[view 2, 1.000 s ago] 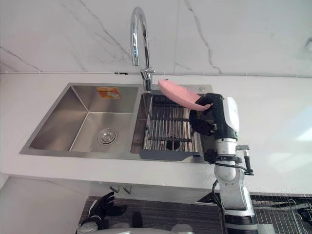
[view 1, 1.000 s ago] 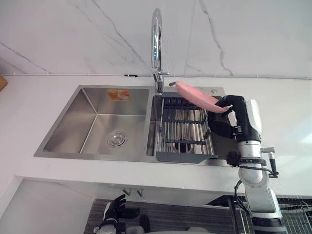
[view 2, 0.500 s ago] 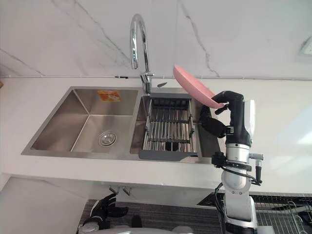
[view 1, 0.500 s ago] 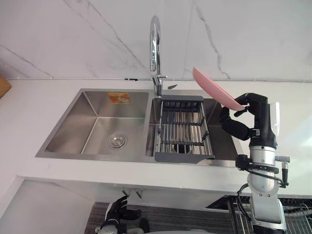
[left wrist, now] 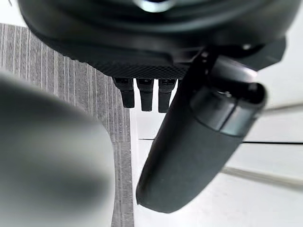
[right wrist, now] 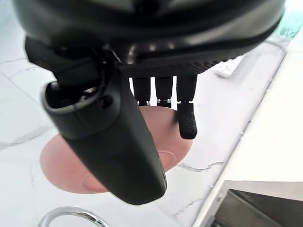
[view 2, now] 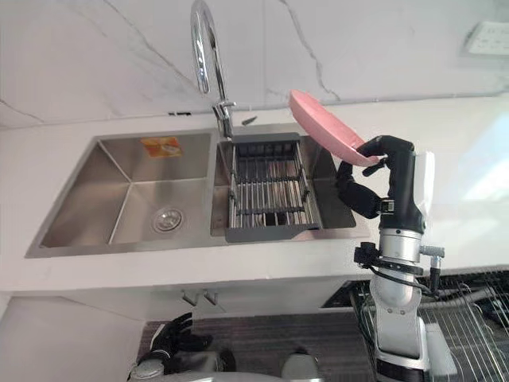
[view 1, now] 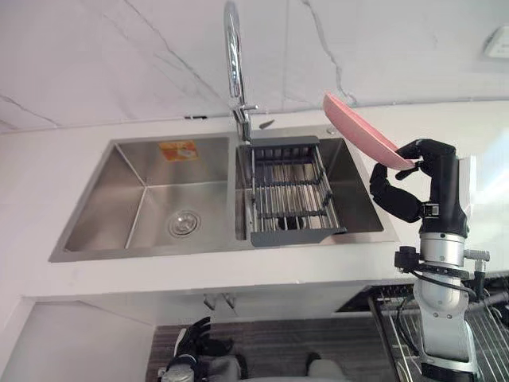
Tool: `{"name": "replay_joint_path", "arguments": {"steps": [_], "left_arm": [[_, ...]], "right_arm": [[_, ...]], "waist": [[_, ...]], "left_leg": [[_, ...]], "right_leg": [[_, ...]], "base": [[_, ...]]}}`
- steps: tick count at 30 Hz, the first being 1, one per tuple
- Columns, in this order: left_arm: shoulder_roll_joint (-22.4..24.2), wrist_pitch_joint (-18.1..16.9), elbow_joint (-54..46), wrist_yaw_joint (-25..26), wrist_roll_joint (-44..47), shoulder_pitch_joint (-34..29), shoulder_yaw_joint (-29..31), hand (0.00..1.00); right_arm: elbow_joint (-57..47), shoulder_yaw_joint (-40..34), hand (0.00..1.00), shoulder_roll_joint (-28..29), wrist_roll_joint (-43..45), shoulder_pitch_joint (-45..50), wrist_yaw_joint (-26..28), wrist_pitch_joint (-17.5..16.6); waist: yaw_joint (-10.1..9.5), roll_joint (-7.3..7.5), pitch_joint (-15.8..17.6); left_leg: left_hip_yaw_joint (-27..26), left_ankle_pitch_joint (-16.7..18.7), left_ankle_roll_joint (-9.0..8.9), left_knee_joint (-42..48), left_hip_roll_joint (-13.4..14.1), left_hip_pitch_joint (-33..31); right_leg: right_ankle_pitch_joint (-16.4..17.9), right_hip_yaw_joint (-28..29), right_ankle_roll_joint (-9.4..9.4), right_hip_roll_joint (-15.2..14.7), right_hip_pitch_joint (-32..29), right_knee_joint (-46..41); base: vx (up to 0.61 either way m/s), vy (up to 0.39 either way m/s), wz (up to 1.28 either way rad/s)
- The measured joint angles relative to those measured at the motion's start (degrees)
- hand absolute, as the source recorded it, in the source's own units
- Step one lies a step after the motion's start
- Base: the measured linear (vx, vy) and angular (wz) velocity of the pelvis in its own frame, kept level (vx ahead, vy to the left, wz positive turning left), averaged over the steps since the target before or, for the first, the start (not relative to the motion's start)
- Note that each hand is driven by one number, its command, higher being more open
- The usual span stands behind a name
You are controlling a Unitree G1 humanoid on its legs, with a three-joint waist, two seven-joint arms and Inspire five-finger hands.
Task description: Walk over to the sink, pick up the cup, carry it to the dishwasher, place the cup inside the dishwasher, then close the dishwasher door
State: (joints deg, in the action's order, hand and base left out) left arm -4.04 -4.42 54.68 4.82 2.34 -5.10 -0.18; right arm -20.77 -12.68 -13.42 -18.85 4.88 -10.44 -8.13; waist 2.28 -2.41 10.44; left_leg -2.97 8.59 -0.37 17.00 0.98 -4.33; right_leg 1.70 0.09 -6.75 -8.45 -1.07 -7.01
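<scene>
Where the right forearm stands nearly upright in front of the counter (view 1: 32, 183), the right hand (view 1: 433, 187) is raised above the counter's front part, just to the right of the sink (view 1: 79, 248), its palm turned toward the basins. The fingers are curled, and with the thumb they pinch the lower rim of the pink dish (view 1: 359, 134). In the right wrist view the thumb (right wrist: 111, 142) lies across the dish's face (right wrist: 59, 165), and the fingertips (right wrist: 187, 125) hook over its edge. The dish is held in the air over the right-hand rim of the sink, clear of the drain rack (view 1: 290, 191) in the right basin. It is tilted and, from the head, shows almost edge-on as a narrow ellipse. Its long axis slopes from the high, far edge, nearer the wall and the faucet (view 1: 233, 56), down to the near edge in the hand. It is a shallow, round, plain pink piece, more plate than cup, with a smooth matte surface and no handle. The left hand (view 1: 195, 344) hangs low beneath the counter's edge, its fingers loose and holding nothing. A wire rack (view 1: 487, 344) is pulled out below the counter beside the right arm.
</scene>
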Motion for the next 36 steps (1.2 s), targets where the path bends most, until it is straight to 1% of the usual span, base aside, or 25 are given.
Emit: {"name": "replay_joint_path", "arguments": {"steps": [1,2,3,4,5,6,7,8,9,10,11,12,13,16,18,22,24,28,32,34,36], "left_arm": [[0.0,-0.4,0.1,0.1,0.0,0.0,0.2,0.9],[0.0,-0.4,0.2,0.1,0.0,0.0,0.5,0.9],[0.1,-0.4,0.2,0.1,0.0,0.0,1.0,0.9],[0.1,-0.3,0.7,0.2,-0.2,0.4,1.3,0.9],[0.3,-0.4,1.2,0.1,-0.1,0.6,2.1,0.9],[0.2,-0.4,1.3,0.1,-0.1,0.6,2.6,0.9],[-0.4,0.0,1.4,0.5,0.0,0.6,2.9,0.9],[-0.7,0.2,1.5,0.9,0.0,0.7,3.1,0.9],[-1.3,0.4,1.7,1.6,0.0,0.8,3.1,0.9],[-1.9,0.6,1.8,2.0,0.1,1.0,3.3,0.9],[-2.0,0.7,2.1,2.3,-0.1,1.3,3.4,0.9],[-2.0,0.9,2.2,2.6,0.0,0.7,3.8,0.9],[-1.9,1.0,2.2,2.6,0.0,0.3,4.2,0.9],[-2.9,1.1,2.0,2.8,-0.1,-1.2,4.4,0.9],[-3.0,1.0,1.9,2.9,-0.1,-2.8,4.3,0.9],[-3.2,1.0,2.0,2.7,-0.4,-4.0,3.6,0.9],[-3.3,1.0,2.0,2.7,-1.4,-4.3,3.1,0.9],[-3.5,0.9,2.0,2.5,-2.4,-4.9,2.2,0.9],[-3.7,0.7,2.5,2.4,-2.5,-5.4,1.8,0.9],[-3.8,0.7,2.6,2.4,-2.5,-5.4,1.2,0.9],[-3.7,0.5,2.6,2.4,-2.5,-5.7,0.2,0.9]], "right_arm": [[0.1,0.9,0.3,0.0,-1.3,-0.3,0.0,0.0],[0.1,1.4,0.3,0.0,-1.8,-0.4,0.0,0.0],[0.2,1.8,0.3,0.0,-2.5,-0.5,0.0,0.1],[0.4,1.9,0.3,-0.1,-3.3,-0.6,0.0,0.2],[0.5,2.0,0.3,0.0,-3.5,-1.1,0.0,0.4],[0.5,2.0,0.3,0.0,-3.7,-1.1,0.0,0.4],[0.5,2.0,0.3,0.0,-4.5,-1.0,0.0,0.4],[0.5,2.0,0.3,-0.1,-5.2,-1.0,-0.1,0.2],[0.3,2.1,0.3,-0.3,-6.3,-1.1,-0.2,-0.3],[0.3,2.3,0.3,-0.7,-7.3,-1.1,-0.2,-0.7],[0.4,2.5,0.3,-1.2,-7.7,-1.2,-0.2,-0.7],[0.8,3.1,0.3,-2.0,-8.3,-0.7,-0.1,-0.6],[0.9,3.0,0.3,-2.3,-8.4,-0.2,-0.1,-0.4],[1.1,2.9,0.3,-2.3,-8.4,0.1,-0.2,0.2],[1.1,2.7,0.3,-2.1,-8.3,1.0,-0.2,0.3],[1.1,-0.3,0.3,0.3,-8.3,4.7,-0.7,0.6],[1.1,-1.1,0.3,1.2,-8.4,6.3,-0.9,1.2],[1.2,-3.2,0.3,2.7,-8.6,9.6,-1.1,1.4],[1.9,-5.7,0.3,2.5,-10.1,10.8,-2.2,1.8],[2.9,-8.6,0.3,2.5,-10.3,11.8,-3.6,2.4],[5.6,-13.4,0.3,2.4,-10.7,11.8,-5.4,3.5]], "waist": [[-0.04,0.1,0.1],[0.02,0.68,0.4],[0.02,0.68,0.5],[0.03,-0.26,0.2],[0.18,-0.18,1.2],[0.33,0.3,1.3],[0.33,1.09,0.9],[0.32,1.45,0.6],[0.18,2.8,-0.2],[-0.07,3.42,-0.6],[-0.1,3.22,-0.6],[0.12,2.21,-1.0],[0.05,1.94,-1.2],[0.01,1.83,-1.3],[0.09,1.81,-1.3],[0.17,1.83,-1.5],[0.33,1.87,-1.5],[0.55,1.89,-1.8],[1.74,1.71,-2.1],[1.88,1.42,-2.4],[2.12,0.76,-3.0]], "left_leg": [[-2.4,0.4,0.4,0.4,0.2,0.0],[-3.8,1.0,0.6,1.3,0.4,-0.2],[-5.6,1.6,0.93,2.1,0.8,-0.2],[-8.0,1.7,1.56,1.6,2.6,0.0],[-10.2,1.6,1.72,0.9,3.6,1.1],[-10.8,1.6,1.75,0.7,3.8,1.6],[-12.0,2.1,2.02,0.2,3.9,2.3],[-12.4,2.2,1.86,0.1,3.9,2.3],[-13.0,2.1,1.38,-0.1,3.8,2.4],[-14.1,2.0,0.68,-0.2,3.8,2.3],[-14.2,1.6,0.01,-0.2,4.0,2.3],[-14.3,1.1,-0.81,-0.9,4.9,2.5],[-14.4,0.7,-1.13,-1.3,5.3,2.8],[-15.0,0.1,-1.88,-3.1,5.8,4.8],[-15.0,0.1,-1.96,-4.3,5.7,6.7],[-15.0,-0.1,-2.16,-6.2,4.8,8.6],[-15.1,-0.1,-2.08,-6.8,4.6,9.2],[-16.1,-0.4,-1.7,-8.0,3.7,10.3],[-16.6,-0.8,-1.32,-9.0,2.6,10.7],[-16.6,-1.0,-1.19,-9.6,2.3,10.6],[-16.6,-1.4,-1.0,-10.6,1.7,10.3]], "right_leg": [[-0.7,1.9,0.07,0.0,-1.0,0.0],[-1.1,2.1,0.51,0.1,-1.9,-0.3],[-1.7,1.6,1.86,0.1,-2.8,-0.6],[-1.0,0.4,6.55,0.4,-2.5,0.2],[1.7,-4.3,7.35,-0.8,-4.8,-7.0],[2.7,-6.0,7.15,-1.6,-5.4,-11.1],[4.7,-8.7,7.09,-2.7,-5.0,-16.0],[5.5,-9.4,6.7,-3.0,-4.3,-16.8],[7.2,-10.9,5.24,-3.0,-2.1,-14.5],[7.6,-11.6,4.17,-2.6,-0.2,-8.6],[6.5,-11.5,1.76,-2.3,0.8,-6.0],[4.2,-11.4,1.01,-0.6,2.3,-1.8],[3.1,-11.3,1.18,0.1,3.1,0.1],[1.2,-9.8,1.58,1.6,5.4,4.0],[0.9,-9.0,1.68,1.9,7.0,5.3],[0.5,-8.1,1.49,1.8,8.0,6.3],[0.3,-7.7,1.36,1.5,8.3,6.6],[-0.7,-6.4,1.16,0.9,8.4,7.9],[-1.1,-6.2,0.75,0.4,8.3,8.5],[-1.4,-6.2,0.42,0.2,8.2,9.1],[-1.6,-6.2,0.25,-0.1,7.7,9.5]], "base": [[-0.05,0.104,-0.92],[-0.04,0.118,-1.0],[-0.07,0.108,-1.01],[-0.11,0.113,-1.12],[-0.12,0.086,-0.92],[-0.1,0.067,-0.76],[-0.04,0.037,-0.45],[0.01,-0.031,-0.46],[0.04,-0.104,-0.42],[0.04,-0.101,-0.4],[0.03,-0.121,-0.34],[0.07,-0.107,-0.22],[0.09,-0.12,-0.21],[0.09,-0.062,-0.32],[0.08,-0.043,-0.31],[0.02,0.007,-0.11],[-0.02,0.027,-0.1],[-0.04,0.044,-0.16],[-0.02,0.026,-0.06],[0.0,0.0,0.0],[0.0,0.0,0.0]]}}
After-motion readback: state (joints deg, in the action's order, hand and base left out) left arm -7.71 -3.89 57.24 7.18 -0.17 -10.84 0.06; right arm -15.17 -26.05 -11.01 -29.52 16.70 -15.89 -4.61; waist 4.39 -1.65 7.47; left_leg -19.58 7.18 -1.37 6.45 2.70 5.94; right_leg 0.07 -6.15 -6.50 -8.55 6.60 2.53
